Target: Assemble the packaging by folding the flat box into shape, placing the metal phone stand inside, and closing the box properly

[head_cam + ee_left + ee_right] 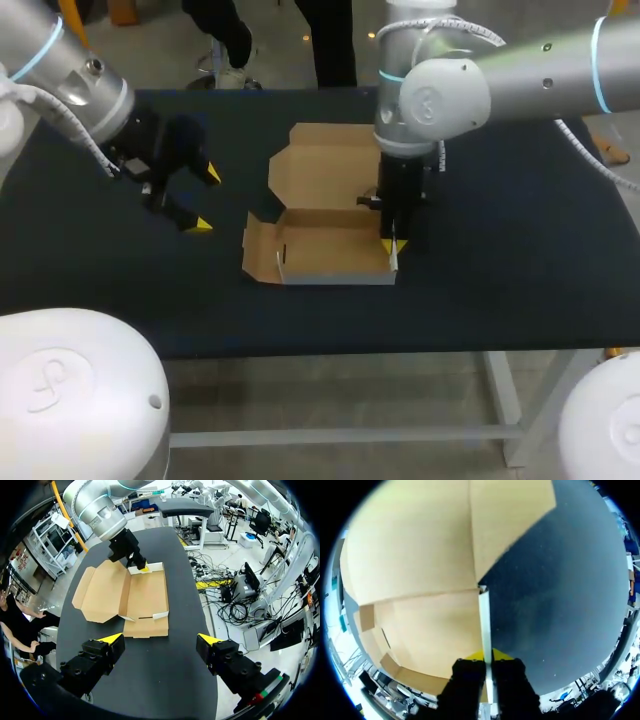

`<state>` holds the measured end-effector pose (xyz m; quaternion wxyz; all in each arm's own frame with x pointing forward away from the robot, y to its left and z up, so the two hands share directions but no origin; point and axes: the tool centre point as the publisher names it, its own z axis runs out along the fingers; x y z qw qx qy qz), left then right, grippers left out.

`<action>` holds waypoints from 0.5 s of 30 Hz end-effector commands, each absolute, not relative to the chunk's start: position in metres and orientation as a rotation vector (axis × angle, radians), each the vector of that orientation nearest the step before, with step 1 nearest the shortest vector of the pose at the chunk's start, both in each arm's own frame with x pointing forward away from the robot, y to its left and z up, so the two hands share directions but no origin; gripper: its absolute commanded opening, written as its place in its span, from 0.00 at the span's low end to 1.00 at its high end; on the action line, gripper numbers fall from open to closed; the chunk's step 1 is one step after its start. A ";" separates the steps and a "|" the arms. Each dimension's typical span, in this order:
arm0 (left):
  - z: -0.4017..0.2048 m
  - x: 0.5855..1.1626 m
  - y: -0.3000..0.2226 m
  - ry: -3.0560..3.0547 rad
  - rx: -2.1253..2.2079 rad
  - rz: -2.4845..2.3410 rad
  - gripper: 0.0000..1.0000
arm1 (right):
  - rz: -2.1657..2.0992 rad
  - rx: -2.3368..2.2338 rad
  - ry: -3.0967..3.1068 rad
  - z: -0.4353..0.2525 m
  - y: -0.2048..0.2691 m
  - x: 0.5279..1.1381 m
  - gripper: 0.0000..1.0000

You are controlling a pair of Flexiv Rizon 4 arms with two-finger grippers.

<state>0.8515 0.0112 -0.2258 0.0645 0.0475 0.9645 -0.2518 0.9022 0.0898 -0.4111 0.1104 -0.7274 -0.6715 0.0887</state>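
A brown cardboard box (325, 245) lies partly folded on the dark table (500, 260), its lid flap (320, 165) flat behind it. My right gripper (391, 246) points straight down at the box's right side and is shut on the thin upright side wall (485, 630). In the right wrist view the yellow fingertips (502, 655) pinch that wall from both sides. My left gripper (205, 200) hangs open left of the box (135, 597), nothing between its fingers (112, 639). No metal phone stand is in view.
The box's left end flap (258, 248) sticks out flat toward my left gripper. The table's front edge (380, 352) runs just below the box. Dark tabletop stretches right of the right arm.
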 end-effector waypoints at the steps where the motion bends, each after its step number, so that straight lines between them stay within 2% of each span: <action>1: -0.224 0.851 0.012 2.916 0.143 -0.753 1.00 | 0.231 -2.166 -1.982 -0.413 0.089 0.899 0.14; 9: -0.224 0.851 0.012 2.916 0.143 -0.753 1.00 | 0.158 -2.213 -1.998 -0.414 0.087 0.902 0.09; 15: -0.224 0.851 0.012 2.916 0.143 -0.753 1.00 | 0.136 -2.250 -2.011 -0.415 0.087 0.906 0.12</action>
